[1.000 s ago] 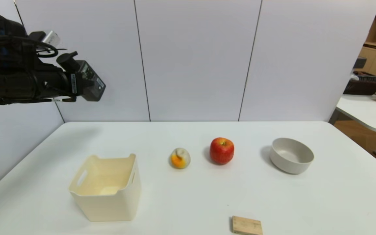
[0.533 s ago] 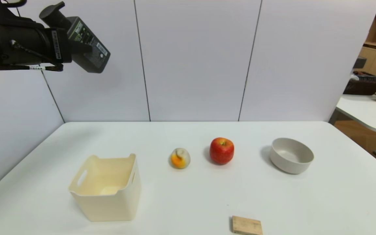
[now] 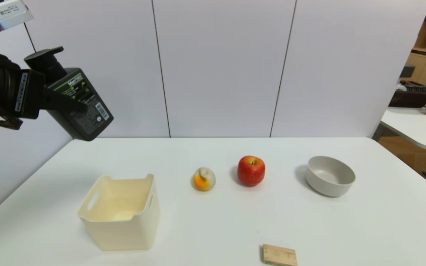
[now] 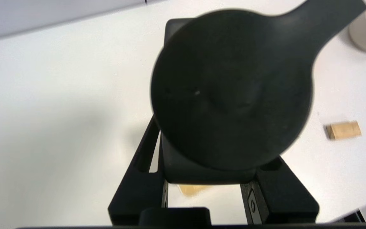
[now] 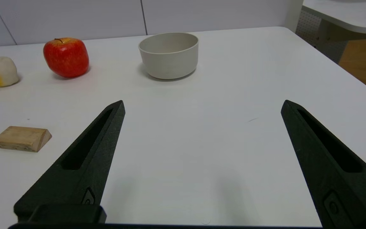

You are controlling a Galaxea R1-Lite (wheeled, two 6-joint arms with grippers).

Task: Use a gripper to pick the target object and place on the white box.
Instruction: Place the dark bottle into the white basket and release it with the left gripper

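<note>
- The right gripper (image 5: 204, 103) is idle over the near part of the table (image 3: 205, 229), its jaws wide open with nothing between them.
- The left gripper (image 3: 81, 106) is raised on the robot's left, its jaws closed around the bottle (image 3: 81, 107), one black finger lying across the label side.
- The bottle hangs in the air, tilted, its pump head (image 3: 46, 62) up toward the arm and its base slanting down and toward the robot's right. It is apart from the box.
- The block (image 3: 279, 255) lies flat at the near side of the table, right of the box.
- The box (image 3: 126, 234) stands upright on the table at the left, its open top facing up.
- The bowl (image 3: 329, 177) sits upright at the right.
- The pale lump (image 3: 204, 179), with an orange patch, rests between box and apple.
- The apple (image 3: 251, 170) stands stem up between lump and bowl.
- Pale panels (image 3: 220, 70) rise behind the table.
- Beyond, at the right, is another white table (image 3: 412, 122).
</note>
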